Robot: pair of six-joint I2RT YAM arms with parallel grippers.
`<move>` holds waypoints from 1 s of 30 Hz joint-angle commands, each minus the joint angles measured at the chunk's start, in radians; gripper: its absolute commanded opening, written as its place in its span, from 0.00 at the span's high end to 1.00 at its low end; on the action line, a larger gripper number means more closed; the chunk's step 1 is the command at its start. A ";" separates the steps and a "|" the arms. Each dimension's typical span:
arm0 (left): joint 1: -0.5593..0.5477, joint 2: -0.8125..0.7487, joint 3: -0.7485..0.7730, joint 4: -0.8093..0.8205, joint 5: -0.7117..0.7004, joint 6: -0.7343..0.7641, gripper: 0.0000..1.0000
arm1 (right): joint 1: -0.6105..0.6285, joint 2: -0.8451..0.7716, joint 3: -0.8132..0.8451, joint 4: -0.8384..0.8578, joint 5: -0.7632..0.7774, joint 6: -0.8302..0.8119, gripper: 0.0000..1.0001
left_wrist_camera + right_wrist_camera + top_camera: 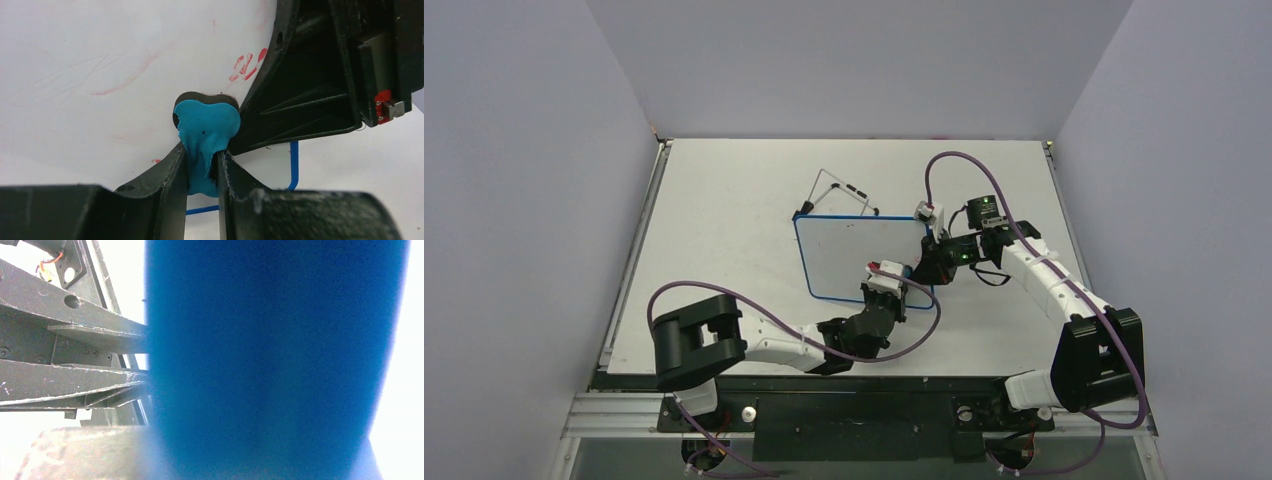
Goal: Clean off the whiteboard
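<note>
The whiteboard (852, 252), white with a thin blue rim, stands propped up on the table with its black wire stand (839, 188) behind it. My left gripper (890, 284) is at the board's near right corner, shut on the small blue eraser (206, 127), which presses on the board face (100, 60). Red handwriting (245, 66) and faint red smears remain just beyond the eraser. My right gripper (927, 262) is at the board's right edge and seems shut on it. The blue rim (270, 360) fills the right wrist view as a blur and hides the fingers.
The right gripper's black body (320, 85) stands close to the right of the eraser. The left arm's gripper (65, 365) shows at the left of the right wrist view. Grey walls enclose the table (724, 200) on three sides.
</note>
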 commanded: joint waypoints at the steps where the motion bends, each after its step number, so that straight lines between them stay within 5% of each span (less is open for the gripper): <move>1: 0.023 0.010 0.033 0.007 0.010 0.017 1.00 | 0.023 -0.027 -0.001 -0.067 -0.009 -0.025 1.00; 9: 0.190 -0.109 -0.120 -0.065 -0.065 -0.077 1.00 | 0.022 -0.033 0.000 -0.067 -0.012 -0.025 1.00; 17: 0.233 -0.185 -0.163 -0.096 -0.080 -0.099 1.00 | 0.023 -0.029 -0.001 -0.067 -0.012 -0.025 1.00; 30: -0.011 0.020 0.049 -0.007 0.027 -0.090 1.00 | 0.023 -0.025 -0.001 -0.067 -0.010 -0.025 1.00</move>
